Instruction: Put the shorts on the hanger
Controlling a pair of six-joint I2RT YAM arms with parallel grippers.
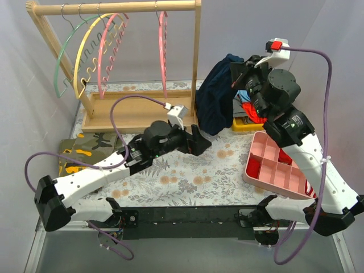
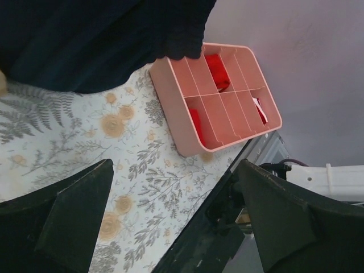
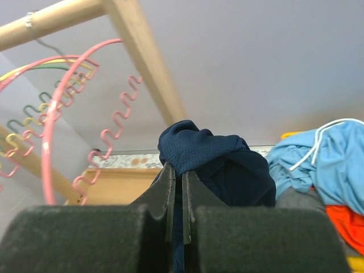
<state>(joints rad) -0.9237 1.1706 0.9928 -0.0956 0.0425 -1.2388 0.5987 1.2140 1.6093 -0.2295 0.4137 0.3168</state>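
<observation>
Two pink hangers sit on the rack [image 1: 114, 8]. The hanger [image 1: 164, 57] hangs alone near the rack's right post, seen almost edge-on from above, and is bare. A second pink hanger [image 1: 102, 57] hangs further left on the bar, next to the yellow and green ones.

My right gripper [image 3: 177, 170] is raised just right of that post, its jaws pressed together on a fold of the shorts [image 3: 227, 165]. The shorts are plain dark navy with a fine mesh weave, and they bunch into a rounded lump above my fingertips. Seen from the top camera, the shorts [image 1: 215, 102] drape in one long dark fold beside the right post. Their lower edge reaches about level with the rack's base, and nothing of them touches the hanger.

My left gripper [image 1: 196, 142] is raised in front of the rack's base, below the hanging shorts. Its jaws are spread wide and hold nothing. In its wrist view the dark hem of the shorts [image 2: 96, 40] fills the top, above the flowered tablecloth [image 2: 114, 148].
</observation>
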